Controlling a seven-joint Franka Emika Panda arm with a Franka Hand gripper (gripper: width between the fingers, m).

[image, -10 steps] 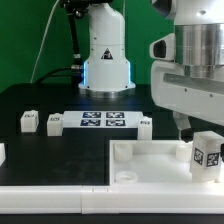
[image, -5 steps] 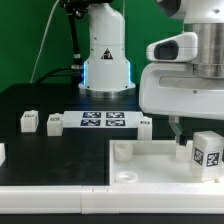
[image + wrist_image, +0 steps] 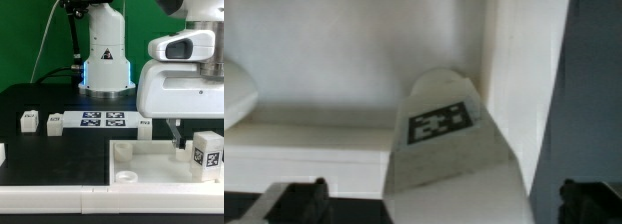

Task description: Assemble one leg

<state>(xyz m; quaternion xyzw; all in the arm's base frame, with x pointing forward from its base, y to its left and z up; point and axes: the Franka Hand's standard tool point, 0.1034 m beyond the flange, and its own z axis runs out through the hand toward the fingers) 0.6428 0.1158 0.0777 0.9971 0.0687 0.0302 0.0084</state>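
Observation:
One leg, a chunky white block with a marker tag facing the camera, stands at the exterior view's right on the large white tray-like piece. My gripper hangs right at it, with one dark finger showing beside the leg. In the wrist view the leg runs up between my two dark fingertips, tag in view. My gripper is open, with a gap on each side of the leg. Three more legs lie on the black table: two at left, one by the marker board.
The marker board lies at mid table in front of the robot base. Another white part peeks in at the left edge. The tray's raised rim and round corner sockets surround the leg.
The arm's white hand housing has turned. The finger stays beside the leg, and the leg has not moved.

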